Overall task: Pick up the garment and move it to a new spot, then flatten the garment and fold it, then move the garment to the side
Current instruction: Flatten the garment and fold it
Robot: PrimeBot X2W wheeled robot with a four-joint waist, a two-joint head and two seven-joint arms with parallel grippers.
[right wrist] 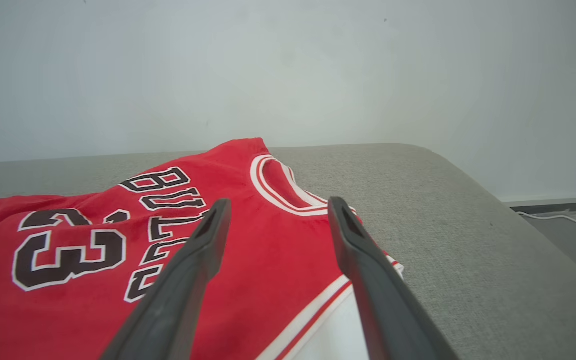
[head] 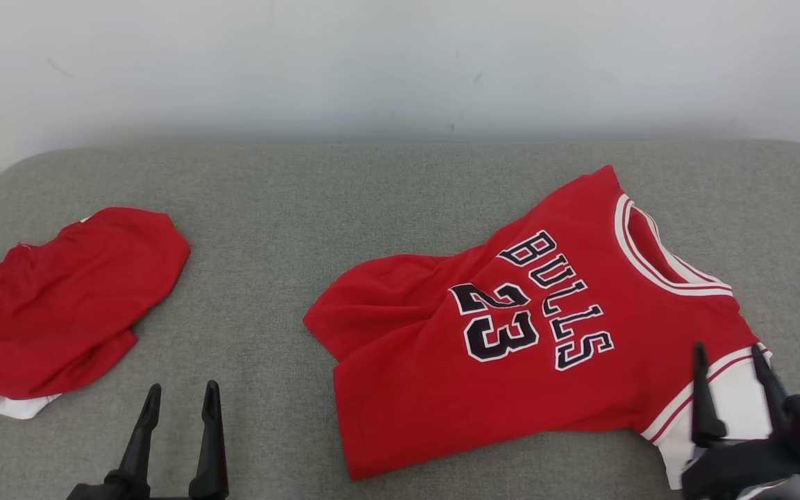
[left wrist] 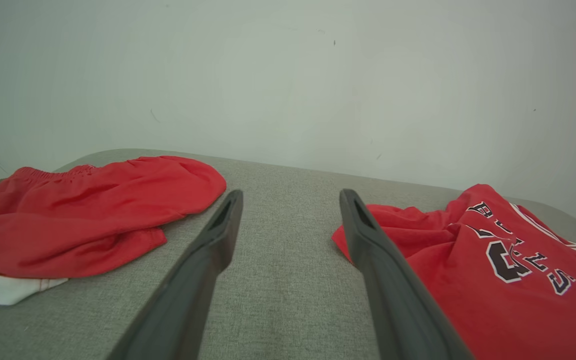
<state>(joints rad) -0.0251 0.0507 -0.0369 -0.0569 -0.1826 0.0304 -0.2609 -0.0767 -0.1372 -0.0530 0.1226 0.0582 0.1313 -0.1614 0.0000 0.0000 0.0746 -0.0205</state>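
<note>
Jersey [head: 511,333] beneath right gripper [head: 727,347], jaws apart, cloth ungripped.

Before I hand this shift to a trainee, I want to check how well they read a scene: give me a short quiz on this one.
1. True or false: the shorts touch the jersey.
2. Fill in: the left gripper, over bare cushion, is ___ (open or shut).
3. Which gripper is over the jersey? A. left gripper B. right gripper C. both

Key: 1 false, they lie apart; 2 open; 3 B.
</note>
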